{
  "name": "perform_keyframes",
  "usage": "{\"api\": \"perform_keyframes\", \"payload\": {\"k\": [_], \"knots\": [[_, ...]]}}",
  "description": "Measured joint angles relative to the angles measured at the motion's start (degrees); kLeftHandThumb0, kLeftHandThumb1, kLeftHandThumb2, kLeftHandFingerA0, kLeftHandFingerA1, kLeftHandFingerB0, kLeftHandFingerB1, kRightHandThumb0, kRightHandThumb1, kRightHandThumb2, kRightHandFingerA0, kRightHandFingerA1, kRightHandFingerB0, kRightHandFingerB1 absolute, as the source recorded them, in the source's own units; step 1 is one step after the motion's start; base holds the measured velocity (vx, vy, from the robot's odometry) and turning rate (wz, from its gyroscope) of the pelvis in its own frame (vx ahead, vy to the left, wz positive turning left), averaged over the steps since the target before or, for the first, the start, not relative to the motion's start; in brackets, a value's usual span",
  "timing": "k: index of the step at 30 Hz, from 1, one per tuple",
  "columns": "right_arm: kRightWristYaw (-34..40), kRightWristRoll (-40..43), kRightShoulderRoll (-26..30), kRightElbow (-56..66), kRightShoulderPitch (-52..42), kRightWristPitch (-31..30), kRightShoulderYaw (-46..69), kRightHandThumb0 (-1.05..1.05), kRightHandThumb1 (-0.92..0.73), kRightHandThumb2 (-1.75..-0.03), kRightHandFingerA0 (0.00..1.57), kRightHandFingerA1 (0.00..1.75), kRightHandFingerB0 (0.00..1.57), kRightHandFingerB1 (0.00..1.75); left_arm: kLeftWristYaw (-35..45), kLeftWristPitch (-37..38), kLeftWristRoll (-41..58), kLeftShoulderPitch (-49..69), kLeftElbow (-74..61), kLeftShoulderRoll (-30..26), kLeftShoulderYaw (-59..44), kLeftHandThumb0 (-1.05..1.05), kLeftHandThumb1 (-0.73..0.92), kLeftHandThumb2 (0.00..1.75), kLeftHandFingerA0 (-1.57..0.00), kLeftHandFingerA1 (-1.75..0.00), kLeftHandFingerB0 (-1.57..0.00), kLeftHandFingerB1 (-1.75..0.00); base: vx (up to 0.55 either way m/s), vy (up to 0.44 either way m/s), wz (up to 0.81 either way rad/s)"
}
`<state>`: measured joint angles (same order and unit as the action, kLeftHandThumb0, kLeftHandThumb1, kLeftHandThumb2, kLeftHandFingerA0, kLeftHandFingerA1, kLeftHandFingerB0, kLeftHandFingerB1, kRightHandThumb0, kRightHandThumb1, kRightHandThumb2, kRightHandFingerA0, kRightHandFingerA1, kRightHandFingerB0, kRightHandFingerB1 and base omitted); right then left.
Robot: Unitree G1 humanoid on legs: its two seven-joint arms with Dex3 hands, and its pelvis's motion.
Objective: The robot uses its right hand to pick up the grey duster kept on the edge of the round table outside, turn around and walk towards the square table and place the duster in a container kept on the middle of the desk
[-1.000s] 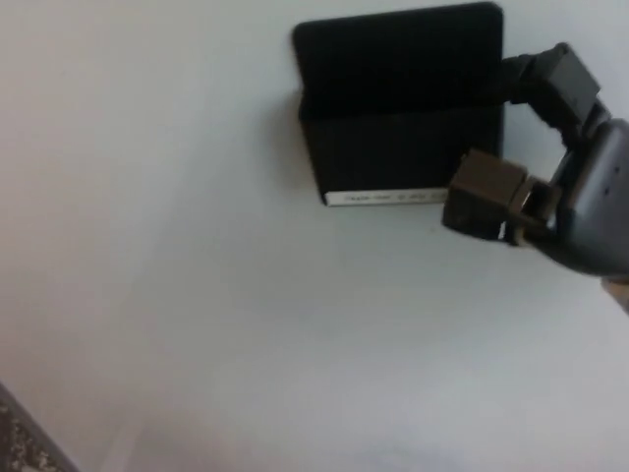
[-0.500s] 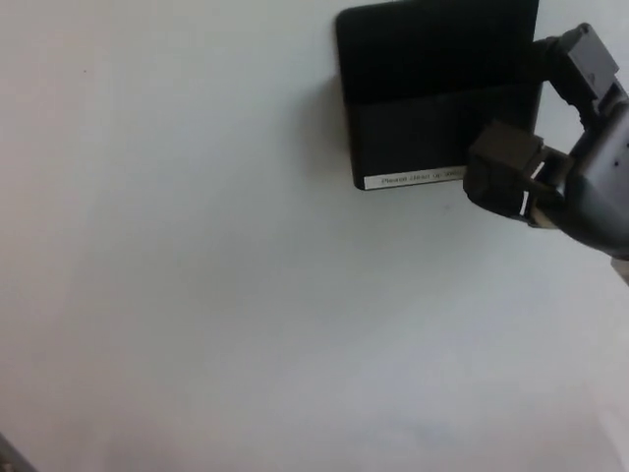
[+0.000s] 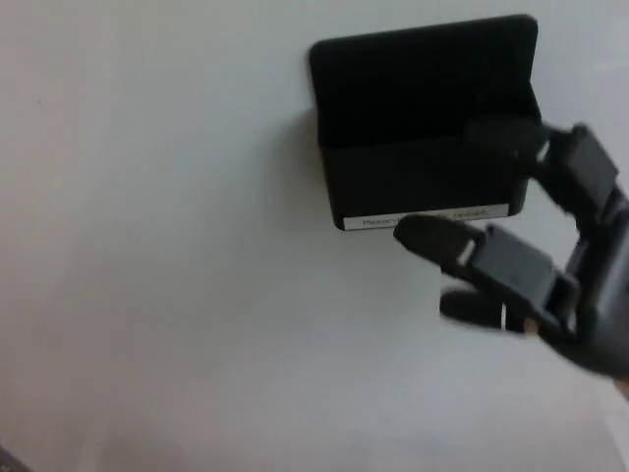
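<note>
A black rectangular container point(image 3: 423, 177) sits on the white table point(image 3: 177, 256) at the upper right of the head view, with a white label strip point(image 3: 432, 218) along its front edge. Its inside is dark, and I cannot make out a grey duster in it or anywhere else. My right hand point(image 3: 536, 265) comes in from the right, at the container's front right corner. It is open, with its fingers point(image 3: 442, 236) stretched out to the left and nothing between them. One finger reaches over the container's right wall. My left hand does not show.
The white tabletop fills nearly the whole picture. A thin sliver of darker floor point(image 3: 6, 462) shows at the bottom left corner.
The right hand's fingers were curled at the container's right front corner; now they are spread open and the hand sits lower in the picture. The view has also shifted a little.
</note>
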<state>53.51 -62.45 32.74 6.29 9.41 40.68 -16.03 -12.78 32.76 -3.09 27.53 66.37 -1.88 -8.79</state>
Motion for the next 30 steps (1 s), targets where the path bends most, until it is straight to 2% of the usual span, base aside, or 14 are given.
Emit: {"api": "perform_keyframes", "payload": {"k": [1,4,5,7,10,11,16,17,21,22,24,28,29,30], "knots": [[-0.3,0.1,0.2,1.9,-2.7,0.1,0.3,-1.05,-0.66,-0.98,0.0,0.02,0.12,0.26,0.0,0.0,0.0,0.0,0.0,0.0,0.0,0.06,0.6,0.97,-0.97,-1.06,-0.91,-0.88,0.0,0.0,0.0],[-1.0,0.4,1.0,8.0,-12.5,0.8,1.9,-1.05,-0.66,-0.98,0.0,0.02,0.12,0.26,0.0,0.0,0.0,0.1,0.0,0.1,0.0,0.06,0.6,0.97,-0.97,-1.06,-0.91,-0.88,0.0,0.0,0.0],[-1.1,0.5,1.1,9.1,-15.2,1.1,2.6,-0.99,-0.73,-1.02,0.0,0.16,0.0,0.08,0.0,0.0,0.0,0.1,0.0,0.2,0.0,0.05,0.62,0.95,-0.97,-1.05,-0.9,-0.87,0.0,0.0,0.0],[-1.3,0.6,1.3,11.0,-20.2,1.6,4.1,-1.05,-0.78,-1.07,0.0,0.16,0.0,0.02,0.0,0.0,0.0,0.2,0.0,0.2,0.0,0.03,0.64,0.93,-0.98,-1.04,-0.9,-0.86,0.0,0.0,0.0],[-1.2,0.9,1.2,12.8,-29.4,2.9,8.6,-1.05,-0.78,-1.07,0.0,0.16,0.0,0.02,0.0,0.0,0.0,0.4,-0.1,0.2,0.0,0.03,0.64,0.93,-0.98,-1.04,-0.9,-0.86,0.0,0.0,0.0],[-1.2,1.0,1.1,13.2,-33.2,3.5,10.7,-1.05,-0.72,-1.07,0.0,0.21,0.0,0.0,0.0,0.0,0.0,0.5,-0.1,0.2,0.0,0.03,0.62,0.95,-0.91,-1.01,-0.88,-0.86,0.0,0.0,0.0],[-1.1,1.4,0.8,14.0,-46.6,5.1,20.9,-1.05,-0.75,-1.09,0.0,0.23,0.0,0.0,0.0,0.0,0.0,0.9,-0.2,0.3,-0.1,0.02,0.64,0.93,-0.9,-1.02,-0.86,-0.85,0.0,0.0,0.0],[-1.0,1.6,0.7,14.0,-50.1,5.4,24.2,-0.93,-0.82,-0.65,0.0,0.0,0.0,0.0,0.0,0.0,0.0,1.0,-0.4,0.4,-0.1,0.0,0.6,1.01,-0.91,-1.07,-0.85,-0.88,0.0,0.0,0.0],[-0.8,1.9,0.5,13.6,-59.2,6.3,33.4,-0.94,-0.83,-0.65,0.0,0.0,0.0,0.0,0.1,0.0,0.0,1.5,-1.1,0.9,-0.4,-0.03,0.63,0.99,-0.92,-1.07,-0.86,-0.89,0.0,0.0,0.0],[-0.5,1.9,0.5,13.0,-62.1,6.6,36.5,-0.96,-0.88,-0.67,0.0,0.0,0.0,0.0,0.1,0.0,0.1,1.7,-1.5,1.2,-0.5,-0.02,0.62,0.95,-0.97,-1.08,-0.87,-0.89,0.0,0.0,0.0],[-0.1,1.9,0.5,11.5,-65.3,6.8,40.1,-0.96,-0.88,-0.67,0.0,0.0,0.0,0.0,0.2,0.0,0.1,2.1,-1.9,1.7,-0.7,0.01,0.64,0.96,-0.97,-1.09,-0.86,-0.89,0.0,0.0,0.0],[1.3,1.9,2.0,0.2,-71.1,6.0,46.5,-0.93,-0.85,-0.66,0.0,0.0,0.0,0.0,0.4,0.0,0.2,3.3,-2.7,2.0,-1.2,0.04,0.63,0.96,-0.93,-1.04,-0.87,-0.87,0.0,0.0,0.0],[1.4,1.9,2.5,-2.4,-71.3,5.8,46.6,-0.91,-0.67,-0.96,0.0,0.0,0.0,0.0,0.4,0.0,0.1,3.4,-2.7,2.0,-1.2,0.03,0.64,0.93,-0.92,-1.02,-0.86,-0.85,0.0,0.0,0.0],[1.4,1.9,2.7,-3.7,-71.3,5.7,46.6,-0.91,-0.67,-0.96,0.0,0.0,0.0,0.0,0.4,0.0,0.1,3.4,-2.7,2.0,-1.2,0.03,0.64,0.93,-0.92,-1.02,-0.86,-0.85,0.0,0.0,0.0]]}}
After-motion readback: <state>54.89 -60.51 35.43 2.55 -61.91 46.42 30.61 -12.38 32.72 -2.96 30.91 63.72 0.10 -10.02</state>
